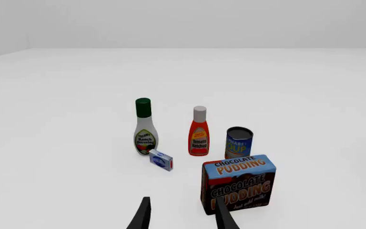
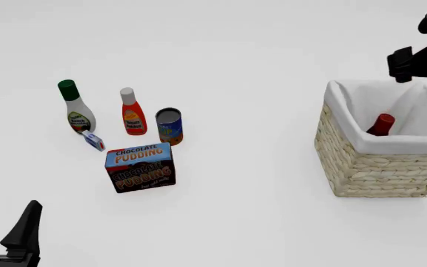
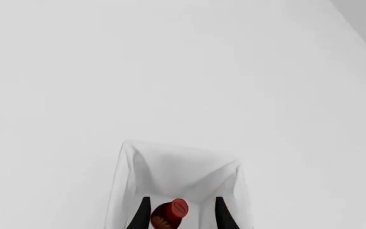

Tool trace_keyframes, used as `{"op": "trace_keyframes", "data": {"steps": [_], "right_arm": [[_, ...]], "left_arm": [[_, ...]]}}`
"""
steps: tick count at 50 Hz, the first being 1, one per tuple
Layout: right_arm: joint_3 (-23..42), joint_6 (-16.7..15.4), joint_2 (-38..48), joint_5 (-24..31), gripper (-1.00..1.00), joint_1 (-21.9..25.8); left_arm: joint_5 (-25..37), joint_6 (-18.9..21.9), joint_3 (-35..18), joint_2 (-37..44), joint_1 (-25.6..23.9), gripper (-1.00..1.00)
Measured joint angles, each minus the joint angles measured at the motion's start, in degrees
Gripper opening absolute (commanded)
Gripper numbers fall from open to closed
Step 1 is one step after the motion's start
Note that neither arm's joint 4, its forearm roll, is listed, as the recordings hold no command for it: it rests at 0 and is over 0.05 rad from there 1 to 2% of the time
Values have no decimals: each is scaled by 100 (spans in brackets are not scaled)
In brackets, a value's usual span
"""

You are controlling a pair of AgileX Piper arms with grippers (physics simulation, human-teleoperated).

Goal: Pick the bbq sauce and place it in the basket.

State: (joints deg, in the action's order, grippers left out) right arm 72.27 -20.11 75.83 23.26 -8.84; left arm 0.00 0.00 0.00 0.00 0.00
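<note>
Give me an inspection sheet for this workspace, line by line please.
Surface: plain white table.
Job's things: bbq sauce inside the basket, red cap showing.
Clutter: ranch bottle, ketchup bottle, can, small blue box, pudding box, grouped on the table's left.
Grippers: left pincer open, empty, facing the clutter; right pincer open above the basket, fingers either side of the bottle, contact unclear.
Cables: nothing seen.
Surroundings: plain white backdrop.
</note>
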Motion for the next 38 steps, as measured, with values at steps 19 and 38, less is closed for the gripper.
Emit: {"op": "trace_keyframes", "data": {"steps": [19,38], "right_arm": [[121,209,-659,180,100,5],[-209,576,-1500,77,100,-33]], "left_arm": [[0,0,0,0,0,100],[0,0,0,0,0,100]]}}
